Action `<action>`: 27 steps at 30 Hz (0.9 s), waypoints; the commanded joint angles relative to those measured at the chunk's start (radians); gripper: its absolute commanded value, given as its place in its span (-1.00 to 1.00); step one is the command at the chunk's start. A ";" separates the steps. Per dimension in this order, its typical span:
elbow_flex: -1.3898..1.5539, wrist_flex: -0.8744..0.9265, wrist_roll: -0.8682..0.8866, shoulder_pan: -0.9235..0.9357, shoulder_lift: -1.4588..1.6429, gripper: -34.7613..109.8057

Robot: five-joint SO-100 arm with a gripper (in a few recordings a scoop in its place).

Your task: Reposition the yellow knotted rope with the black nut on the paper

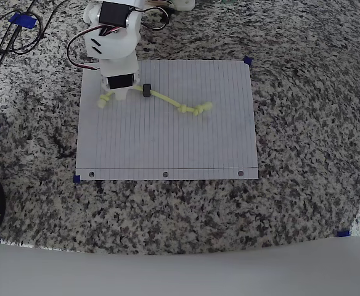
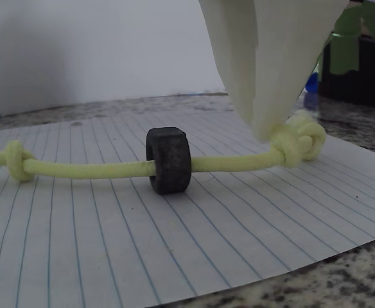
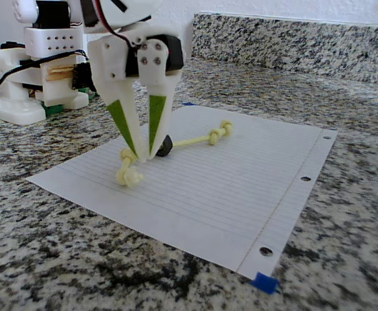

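**Pinching the knotted end before I drag**

While the rope (image 1: 167,102) lies slantwise across the upper left part of the paper (image 1: 167,148), its nut (image 2: 168,160) threaded on between the two knots, I have my gripper (image 3: 142,153) down at the knot nearest the paper's left edge. My fingers (image 3: 156,123) stand narrow, tips nearly together on the cord just beside that knot (image 2: 300,144); in the wrist view they seem to be nipping it, though I cannot swear the grip is firm.

To do this well, I should squeeze fully before moving, then pull low and slowly so the nut slides along rather than snagging. The paper is taped at its corners on the granite counter (image 1: 303,123), yet a hard tug might wrinkle it.
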 commanded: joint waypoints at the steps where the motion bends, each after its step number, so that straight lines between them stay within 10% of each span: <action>1: -0.003 0.002 0.009 0.008 0.049 -0.52; 27: 0.250 0.189 -0.331 -0.184 0.965 -0.51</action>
